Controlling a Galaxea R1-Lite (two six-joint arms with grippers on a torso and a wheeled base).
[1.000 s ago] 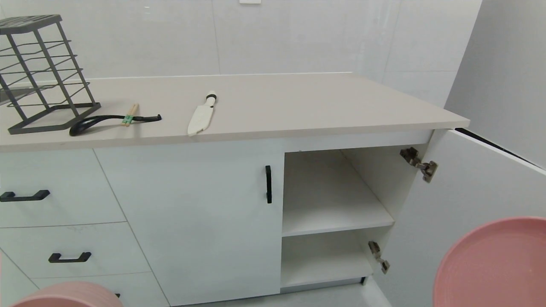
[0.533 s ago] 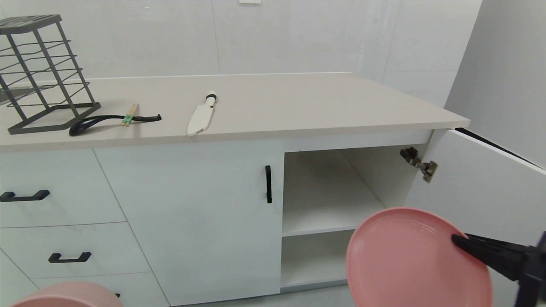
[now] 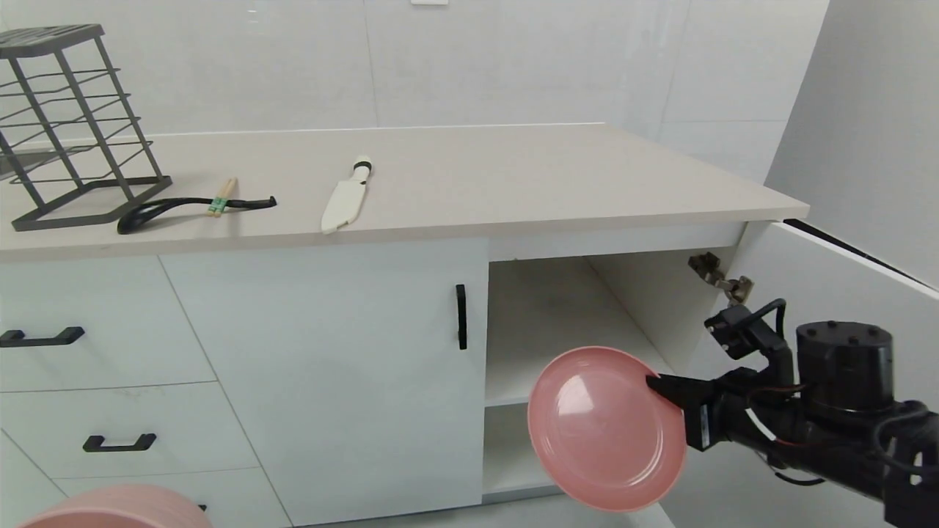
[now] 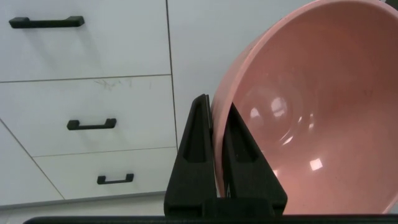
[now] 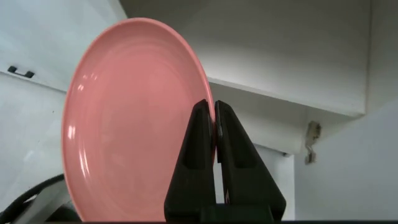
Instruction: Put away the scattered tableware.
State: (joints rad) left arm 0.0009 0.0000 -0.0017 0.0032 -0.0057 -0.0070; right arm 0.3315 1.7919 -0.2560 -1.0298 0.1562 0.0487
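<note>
My right gripper (image 3: 660,386) is shut on the rim of a pink plate (image 3: 605,429), holding it on edge in front of the open cupboard (image 3: 572,345), level with the middle shelf. In the right wrist view the plate (image 5: 134,118) stands before the shelf, with the gripper (image 5: 213,118) pinching its rim. My left gripper (image 4: 216,118) is shut on the rim of a pink bowl (image 4: 311,112), low in front of the drawers; the bowl (image 3: 117,507) shows at the bottom left of the head view. On the counter lie a white knife (image 3: 345,198), a black ladle (image 3: 183,207) and chopsticks (image 3: 222,196).
A dark wire rack (image 3: 70,125) stands at the counter's left end. The cupboard door (image 3: 829,308) is swung open on the right, close to my right arm. The left door with a black handle (image 3: 461,317) is closed. Drawers (image 3: 95,381) with black handles are on the left.
My right arm has carried the pink plate down and leftward from the bottom right corner to the cupboard opening. The left gripper and bowl have stayed put.
</note>
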